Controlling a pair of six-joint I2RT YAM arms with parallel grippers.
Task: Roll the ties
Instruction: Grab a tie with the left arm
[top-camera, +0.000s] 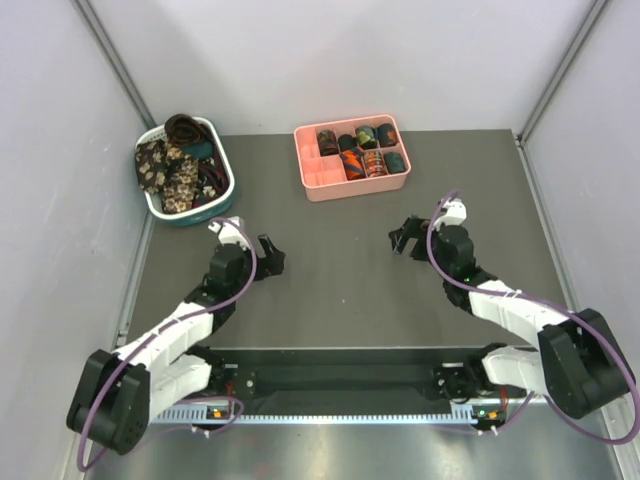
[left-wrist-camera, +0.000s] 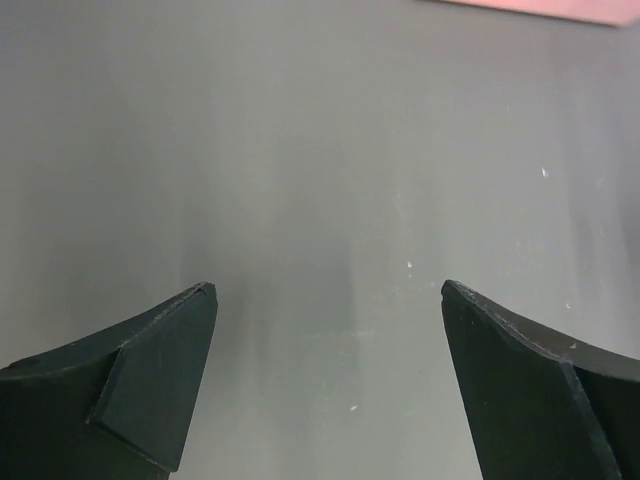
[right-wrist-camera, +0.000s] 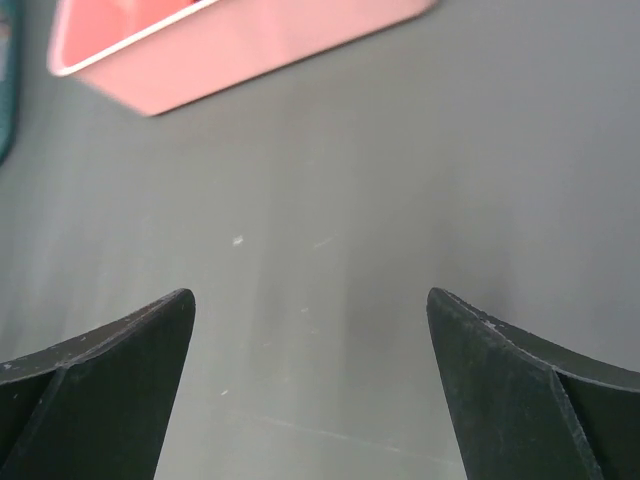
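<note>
Loose ties (top-camera: 178, 165), dark with beige floral print, lie piled in the white-and-teal basket (top-camera: 225, 193) at the back left. Several rolled ties (top-camera: 368, 150) sit as small coils in the pink divided tray (top-camera: 322, 180) at the back middle. My left gripper (top-camera: 270, 257) is open and empty over the bare table, below and right of the basket. My right gripper (top-camera: 403, 237) is open and empty over the table, below and right of the tray. In the wrist views the left gripper (left-wrist-camera: 330, 290) and right gripper (right-wrist-camera: 310, 295) show only grey table between their fingers.
The pink tray's corner (right-wrist-camera: 200, 50) shows at the top of the right wrist view, and a sliver of it (left-wrist-camera: 560, 10) in the left wrist view. Grey walls close in the table on the left, back and right. A black rail (top-camera: 340, 365) runs along the near edge.
</note>
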